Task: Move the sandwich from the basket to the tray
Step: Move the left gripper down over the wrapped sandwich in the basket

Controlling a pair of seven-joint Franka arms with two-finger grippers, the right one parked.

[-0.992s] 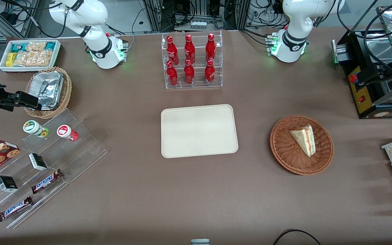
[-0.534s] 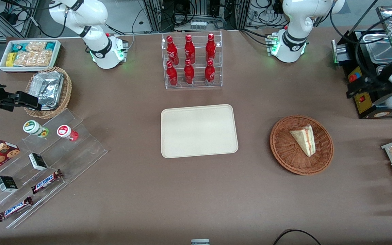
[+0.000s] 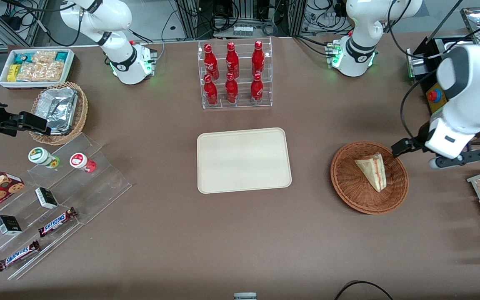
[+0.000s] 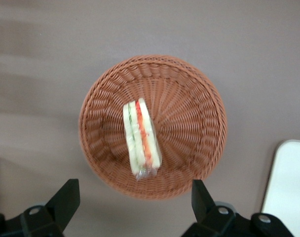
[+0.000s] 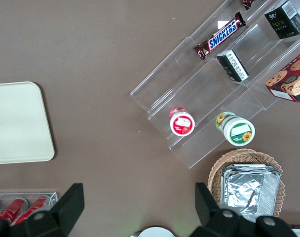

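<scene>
A brown table [image 5: 100, 59] filled the right wrist view. Two rounded corners of the cream tray [image 5: 19, 123] lay bare on it, well apart from a clear stepped stand [image 5: 155, 94]. On the stand, a red-lidded cup [image 5: 181, 121] and a green-lidded cup [image 5: 237, 130] stood beside each other on neighbouring steps. A small black box [image 5: 232, 65] lay on the red-lidded cup's step, with another black box [image 5: 288, 81] along from it. A Snickers bar [image 5: 223, 34] and another candy bar [image 5: 285, 19] lay on the step after that. Near the cups sat a light wicker basket [image 5: 216, 173] holding a crumpled foil container [image 5: 249, 190]. Red bottles [image 5: 19, 207] showed at the frame's edge, near the tray.
</scene>
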